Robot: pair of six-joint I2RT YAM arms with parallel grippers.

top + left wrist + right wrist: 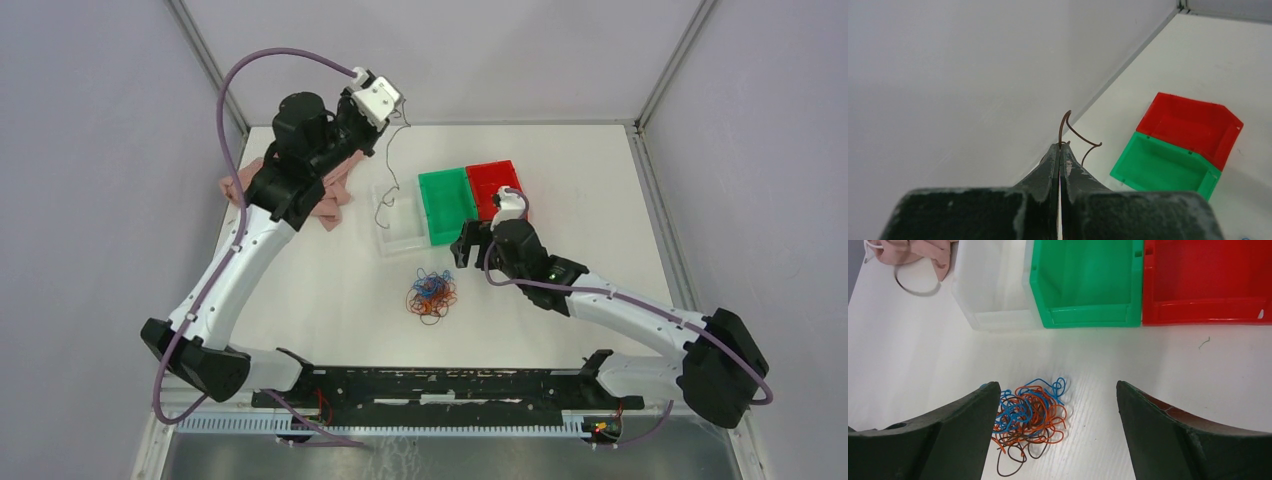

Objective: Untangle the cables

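Note:
The cables are a fist-sized wad of orange-red, blue and dark brown curly wires lying on the white table; it also shows in the right wrist view. My left gripper is raised at the back left, and in its wrist view it is shut on one thin dark brown wire. That wire hangs down over the clear tray. My right gripper is open and empty, and in its wrist view the wad lies close to its left finger.
A clear tray, a green bin and a red bin stand side by side behind the wad. A pink cloth with a white cord lies left of the tray, under my left arm. Grey walls close in the table.

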